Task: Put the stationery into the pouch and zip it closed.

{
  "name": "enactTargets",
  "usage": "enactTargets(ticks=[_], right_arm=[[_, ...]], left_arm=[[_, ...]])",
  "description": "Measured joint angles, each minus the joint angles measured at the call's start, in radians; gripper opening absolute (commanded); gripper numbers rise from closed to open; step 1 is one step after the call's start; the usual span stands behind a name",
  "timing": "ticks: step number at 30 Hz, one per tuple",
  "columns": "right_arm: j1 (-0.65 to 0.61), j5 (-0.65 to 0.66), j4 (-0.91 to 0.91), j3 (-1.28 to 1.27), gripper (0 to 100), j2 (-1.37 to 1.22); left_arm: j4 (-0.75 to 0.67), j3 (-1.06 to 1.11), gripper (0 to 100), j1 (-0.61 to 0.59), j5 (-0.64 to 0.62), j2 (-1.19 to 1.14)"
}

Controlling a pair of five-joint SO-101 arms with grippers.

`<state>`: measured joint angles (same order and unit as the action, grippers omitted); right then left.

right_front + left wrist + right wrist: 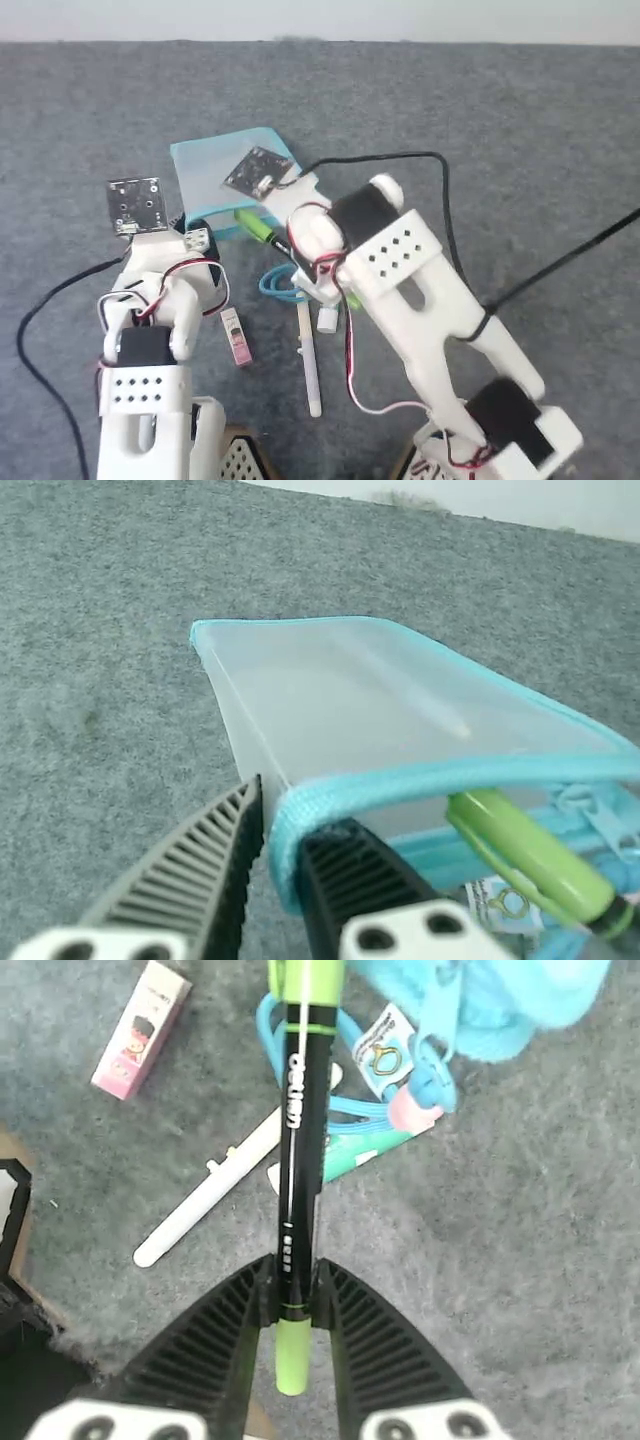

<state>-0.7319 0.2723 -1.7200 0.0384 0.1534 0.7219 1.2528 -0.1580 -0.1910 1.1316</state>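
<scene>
A clear pouch (222, 172) with a teal zip edge lies on the grey carpet. My left gripper (285, 865) is shut on the corner of the pouch's rim (300, 805), and sits at the pouch's near corner (200, 238) in the high view. My right gripper (295, 1295) is shut on the rear of a green and black marker (300, 1110). The marker's green front end (520, 855) lies in the mouth of the pouch (360, 695), and shows from above as a marker (258, 227) slanting out from under the right gripper (325, 280).
A pink eraser (237, 335) (140, 1028), a white pen (310, 362) (215, 1195) and a small white cap (327, 320) lie on the carpet near the arms. A blue cord (278, 285) with a tag (385, 1055) trails from the pouch. Black cables run off to both sides.
</scene>
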Motion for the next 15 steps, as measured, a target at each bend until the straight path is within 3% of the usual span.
enactTargets(ticks=[15], right_arm=[[0.008, -0.011, -0.023, 0.270, 0.7, -0.284]], left_arm=[[0.000, 0.000, 1, 0.000, 0.005, 0.000]])
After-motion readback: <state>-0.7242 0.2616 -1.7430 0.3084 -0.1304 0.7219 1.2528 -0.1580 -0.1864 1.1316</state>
